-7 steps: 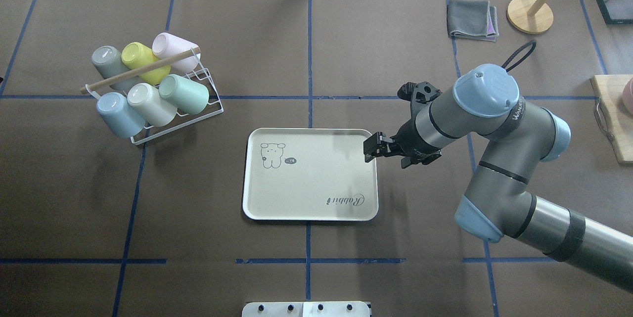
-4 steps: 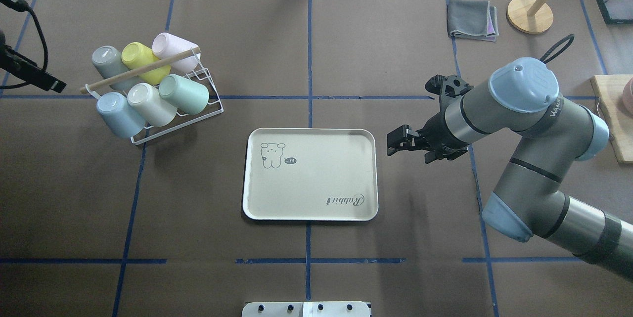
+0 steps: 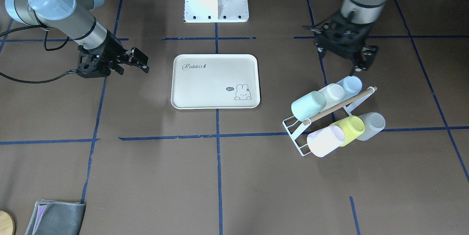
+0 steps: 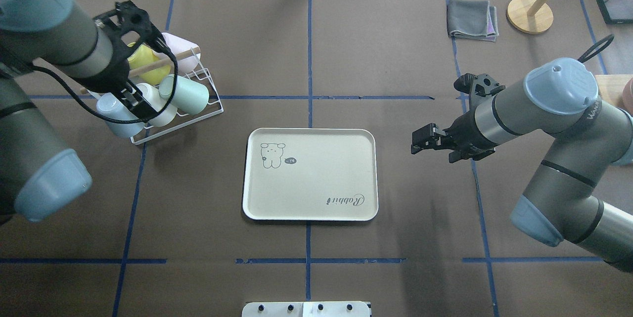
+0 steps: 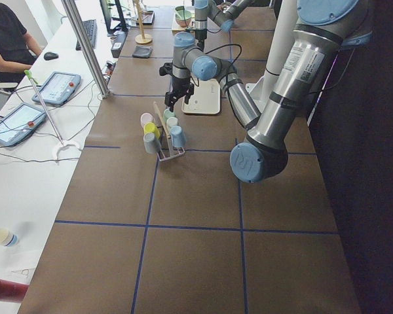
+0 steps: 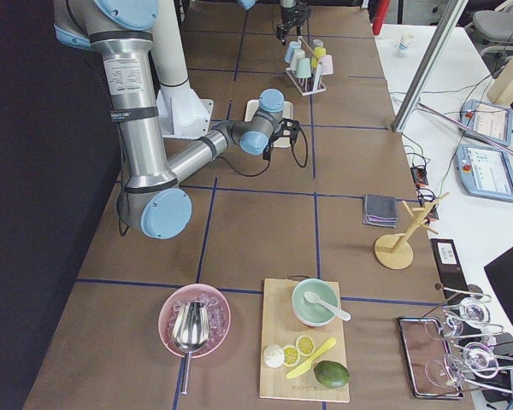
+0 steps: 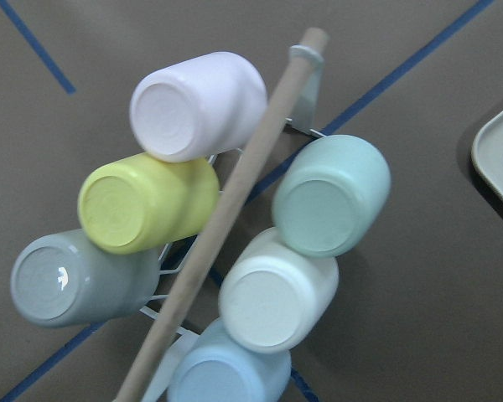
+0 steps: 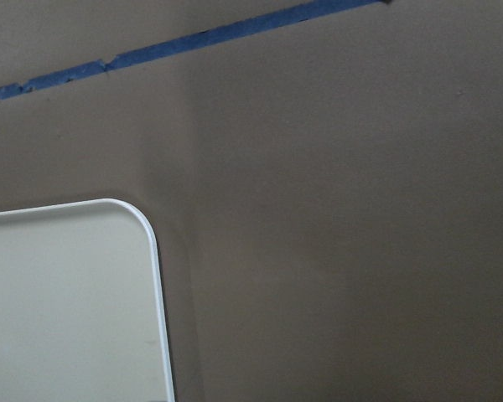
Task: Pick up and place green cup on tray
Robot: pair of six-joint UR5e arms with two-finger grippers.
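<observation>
The green cup (image 4: 185, 93) lies on its side in the white wire rack (image 4: 210, 104) at the far left, on the end of the lower row nearest the tray. It also shows in the front view (image 3: 308, 105) and in the left wrist view (image 7: 331, 195). The cream tray (image 4: 316, 183) lies bare at the table's middle. My left gripper (image 4: 138, 104) hangs over the rack above the white cup (image 4: 158, 109), left of the green cup; it looks open and empty. My right gripper (image 4: 420, 141) is open and empty, right of the tray.
The rack also holds light blue (image 4: 113, 120), yellow-green (image 4: 143, 60), pink (image 4: 180, 57) and grey cups, under a wooden rod (image 4: 148, 66). A folded grey cloth (image 4: 472, 20) and a wooden stand (image 4: 529, 14) sit at the far right. A wooden board (image 4: 613, 119) lies at the right edge.
My left arm has come in from the left and now hangs over the cup rack. My right gripper has drawn back to the right, off the tray's edge.
</observation>
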